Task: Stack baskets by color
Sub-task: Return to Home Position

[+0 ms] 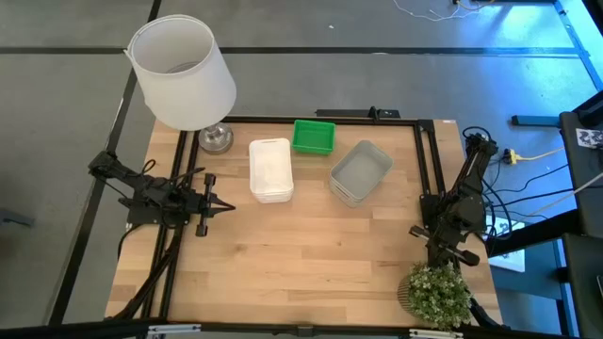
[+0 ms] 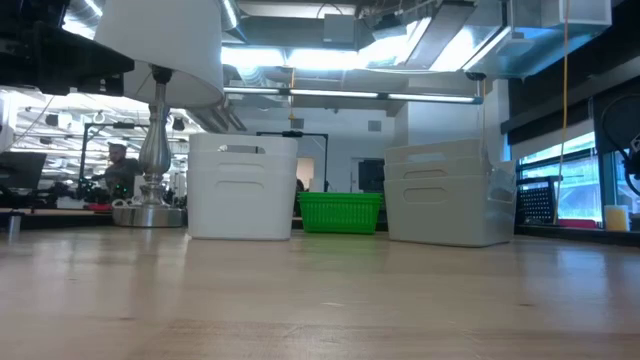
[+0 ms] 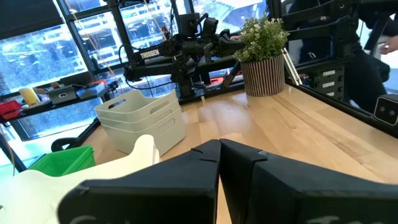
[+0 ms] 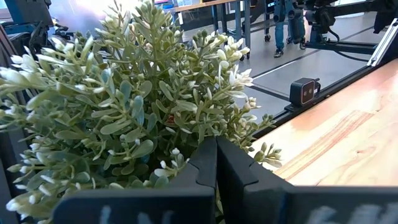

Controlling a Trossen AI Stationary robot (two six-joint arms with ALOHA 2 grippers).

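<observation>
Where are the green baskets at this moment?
In the high view the green baskets sit at the table's far edge, near the middle, between the white stack and the grey stack.

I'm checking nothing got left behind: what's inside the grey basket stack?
The top grey basket looks empty from above, its floor bare. It covers the insides of the baskets nested under it; only their outsides show.

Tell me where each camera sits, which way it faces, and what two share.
High: overhead, straight down on the table; both arms show, left at the left edge, right beside the plant.
Low: table height, level across to white stack, green stack, grey stack; left gripper at top left.
Left wrist: past shut left jaws towards grey stack, plant, right arm.
Right wrist: past shut right jaws into plant.
Both wrists share the plant.
</observation>
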